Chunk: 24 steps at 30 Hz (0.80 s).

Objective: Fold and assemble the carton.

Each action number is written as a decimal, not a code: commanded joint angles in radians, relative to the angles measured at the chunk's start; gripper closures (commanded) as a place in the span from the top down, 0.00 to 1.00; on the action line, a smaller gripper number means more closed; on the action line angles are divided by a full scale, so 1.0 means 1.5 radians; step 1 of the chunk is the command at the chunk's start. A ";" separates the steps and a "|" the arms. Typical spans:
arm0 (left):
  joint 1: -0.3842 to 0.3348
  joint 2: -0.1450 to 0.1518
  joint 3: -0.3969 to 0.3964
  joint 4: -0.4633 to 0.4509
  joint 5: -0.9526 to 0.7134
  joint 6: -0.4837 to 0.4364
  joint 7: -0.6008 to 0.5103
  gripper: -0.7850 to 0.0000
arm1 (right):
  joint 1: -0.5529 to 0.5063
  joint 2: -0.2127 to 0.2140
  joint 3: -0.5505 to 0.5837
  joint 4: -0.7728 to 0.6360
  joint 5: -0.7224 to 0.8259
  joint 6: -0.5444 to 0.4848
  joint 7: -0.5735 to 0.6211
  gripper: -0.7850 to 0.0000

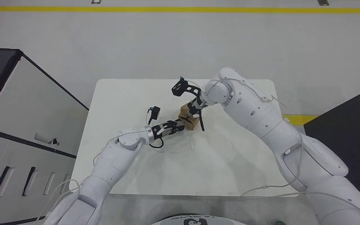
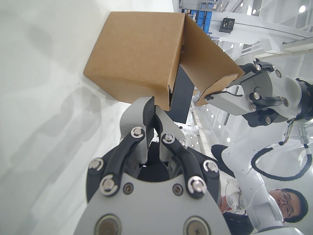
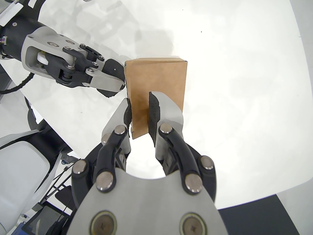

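top view overhead, wrist views close, sharing carton [image 2: 137, 57]

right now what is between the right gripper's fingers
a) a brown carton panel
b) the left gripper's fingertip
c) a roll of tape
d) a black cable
a: in the right wrist view a brown panel of the carton fills the gap between the fingers of the right gripper. The left gripper only meets the carton's left edge.
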 commanded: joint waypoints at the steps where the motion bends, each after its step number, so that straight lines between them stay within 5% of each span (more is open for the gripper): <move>1: 0.000 0.000 0.000 0.000 -0.001 0.001 0.000 0.00 | 0.000 0.000 0.002 0.000 0.002 -0.002 -0.001 0.13; 24: -0.002 -0.002 -0.001 0.004 -0.002 -0.002 0.000 0.00 | -0.002 -0.013 -0.012 0.004 -0.014 -0.010 0.013 0.12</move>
